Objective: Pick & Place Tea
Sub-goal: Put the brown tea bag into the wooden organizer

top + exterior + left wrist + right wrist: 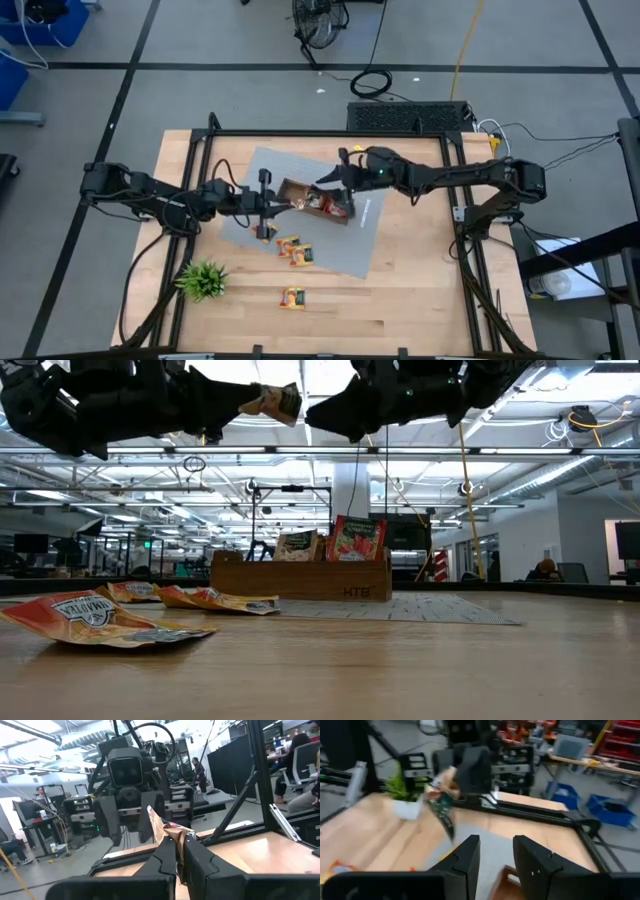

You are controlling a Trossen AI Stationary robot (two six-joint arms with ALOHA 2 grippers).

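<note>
Pinched between the closed fingers of the left gripper (179,851), we find one small flat pale-and-green tea sachet (161,826), held up in the air well above the table. In the low view the same sachet (279,400) sticks out of the left gripper (252,402) near the top, just beside the tip of the right gripper (318,415). From above, the left gripper (290,205) hovers at the near end of the brown wooden three-compartment tray (292,187), and the right gripper (325,183) faces it from the other side, over the tray.

The right gripper's (496,852) two dark fingers stand apart with nothing between them; the held sachet (442,806) shows a little beyond them, not touching.

Inside the tray (300,582) we see a red-printed sachet (357,538) and a pale one (296,545) standing upright. The tray sits on a grey rectangular mat (345,245) laid on the light wooden table (420,300).

More orange-yellow sachets lie flat: three on the mat (293,248) near the tray, and one alone on the bare wood (291,297). A small green spiky plant (203,280) stands at the table's near left part, well apart from the tray.
</note>
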